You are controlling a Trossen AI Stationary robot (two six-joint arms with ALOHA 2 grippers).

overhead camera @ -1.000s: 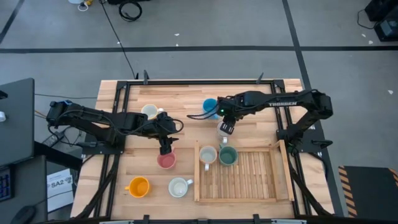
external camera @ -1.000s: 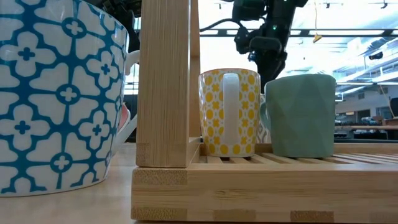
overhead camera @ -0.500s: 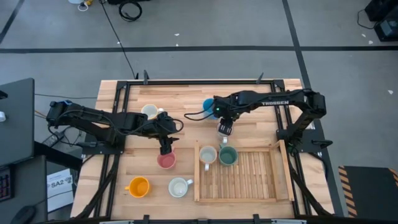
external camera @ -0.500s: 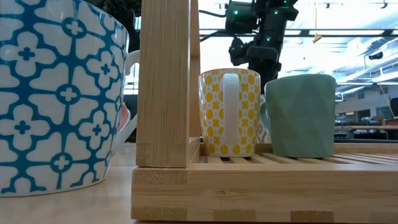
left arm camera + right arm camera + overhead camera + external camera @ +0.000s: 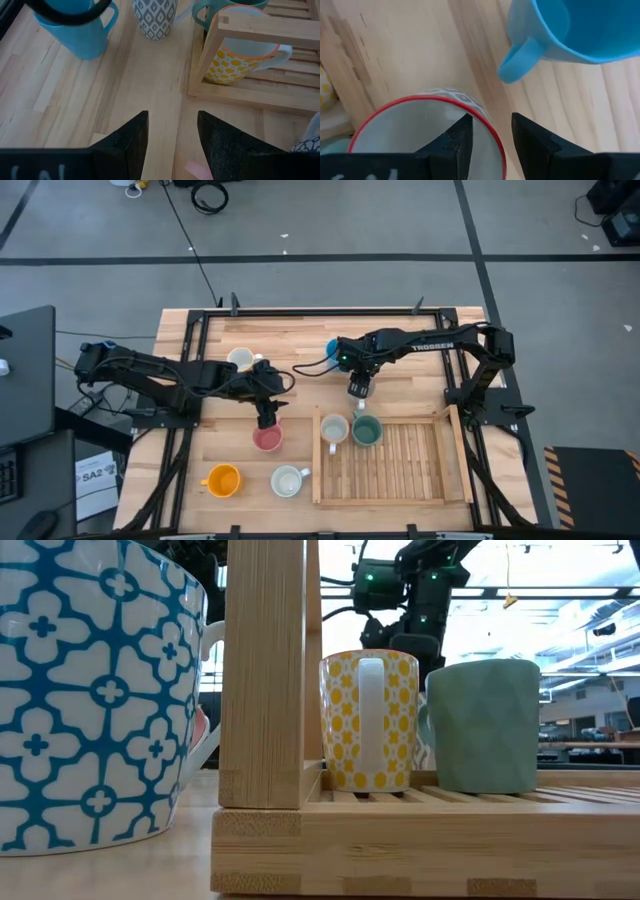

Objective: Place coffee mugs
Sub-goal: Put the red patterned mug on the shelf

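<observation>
1. Right gripper (image 5: 487, 137) is straddling the red-rimmed mug's (image 5: 427, 125) rim, fingers narrowly apart, at the tray's (image 5: 390, 498) 11 o'clock
2. Ceramic: stiff, slick, breakable; I'd be pinching the rim wall

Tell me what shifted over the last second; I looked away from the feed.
The right gripper moved down a little, with only a slight shift sideways, its open fingers now straddling the rim of the red-rimmed grey-patterned mug beside the blue mug. The left gripper stayed above the pink mug; no mug has moved.
</observation>
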